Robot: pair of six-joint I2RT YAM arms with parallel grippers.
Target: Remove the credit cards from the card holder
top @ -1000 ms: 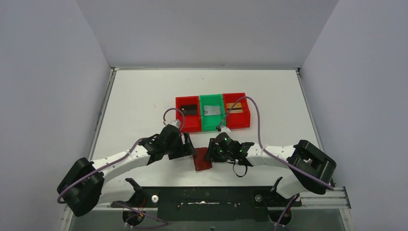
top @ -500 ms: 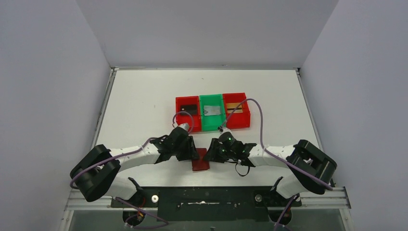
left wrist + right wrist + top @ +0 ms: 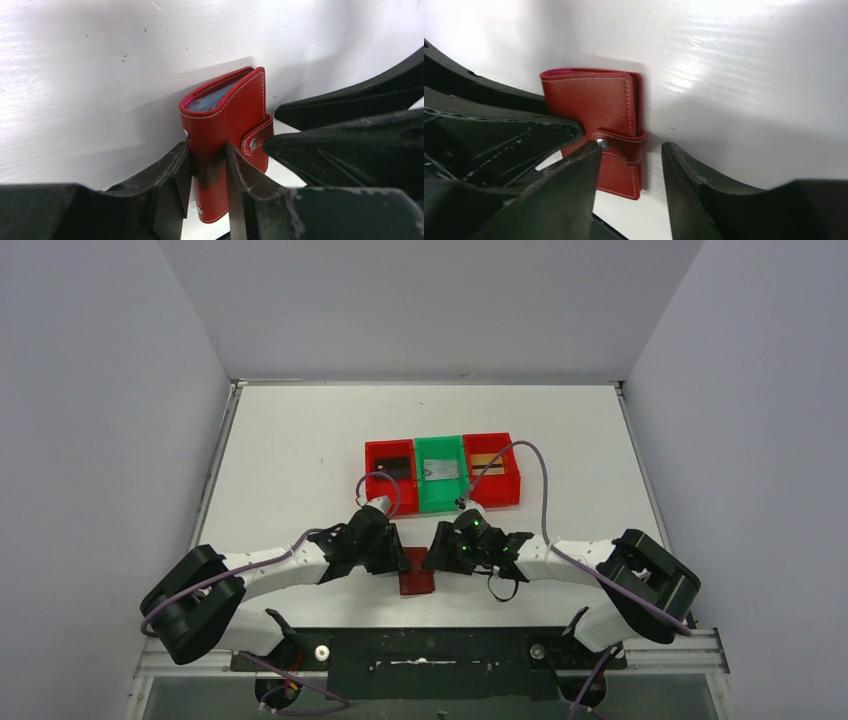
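The card holder (image 3: pixel 227 107) is a dark red wallet lying closed on the white table, its snap tab (image 3: pixel 621 145) fastened. Pale blue sleeves (image 3: pixel 210 98) show at its open end. My left gripper (image 3: pixel 207 155) is shut on the card holder's near end, one finger on each side. My right gripper (image 3: pixel 631 150) is open and straddles the tab edge, with its left fingertip (image 3: pixel 591 150) at the snap stud. From above, the card holder (image 3: pixel 417 575) lies between the left gripper (image 3: pixel 397 558) and the right gripper (image 3: pixel 436 556). Credit cards lie in the bins: dark (image 3: pixel 396 467), grey (image 3: pixel 441 472), gold (image 3: pixel 488 462).
Three bins stand in a row behind the grippers: red (image 3: pixel 375 485), green (image 3: pixel 440 498) and red (image 3: pixel 510 485). The table's near edge and a black rail (image 3: pixel 430 645) lie just in front of the card holder. Grey walls enclose the table.
My left arm reached right to the card holder and its jaws closed on it. The right gripper's jaws opened a little at the tab edge.
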